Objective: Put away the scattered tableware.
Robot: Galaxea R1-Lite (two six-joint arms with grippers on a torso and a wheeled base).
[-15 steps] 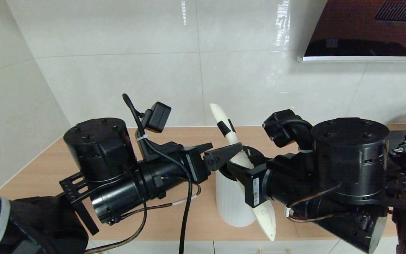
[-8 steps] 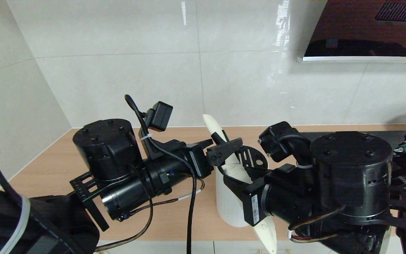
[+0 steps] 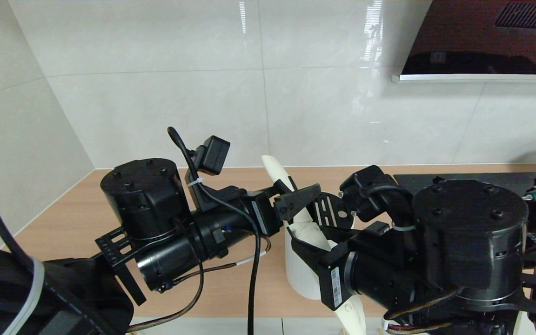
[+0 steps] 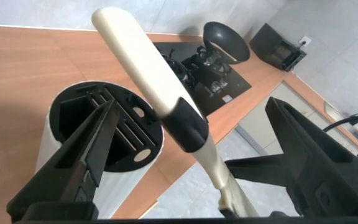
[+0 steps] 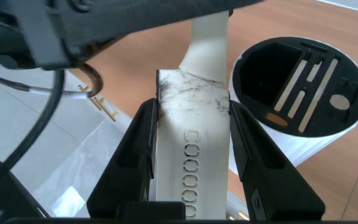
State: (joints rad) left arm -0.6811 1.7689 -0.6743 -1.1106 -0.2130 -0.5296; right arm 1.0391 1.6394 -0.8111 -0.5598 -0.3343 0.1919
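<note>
- Cream and matt, the utensil point(image 3: 275, 172) has a rounded handle, a black collar and a flat blade pierced by a row of oval holes. I judge it rigid plastic or ceramic.
- My right pincer point(image 5: 193, 124) is clenched on the flat of the blade, which carries dark scuffing just below the collar.
- My left pincer point(image 4: 191, 106) is released, with its fingers spread either side of the handle and not touching it.
- The utensil hangs tilted over the near side of the holder point(image 5: 353, 127), handle uppermost.
- The holder is a white cylinder with a black slotted insert. It stands upright on the wood-grain worktop point(image 3: 86, 209).
- I judge the step in hand to be a handover to the left pincer.
- To do it well, I would close squarely on the handle above the collar and confirm the hold before the right lets go.
- I would then stand the blade upright and line its flat up with a long slot.
- The smooth handle may slip, and the holder may tip if the blade catches the insert.
</note>
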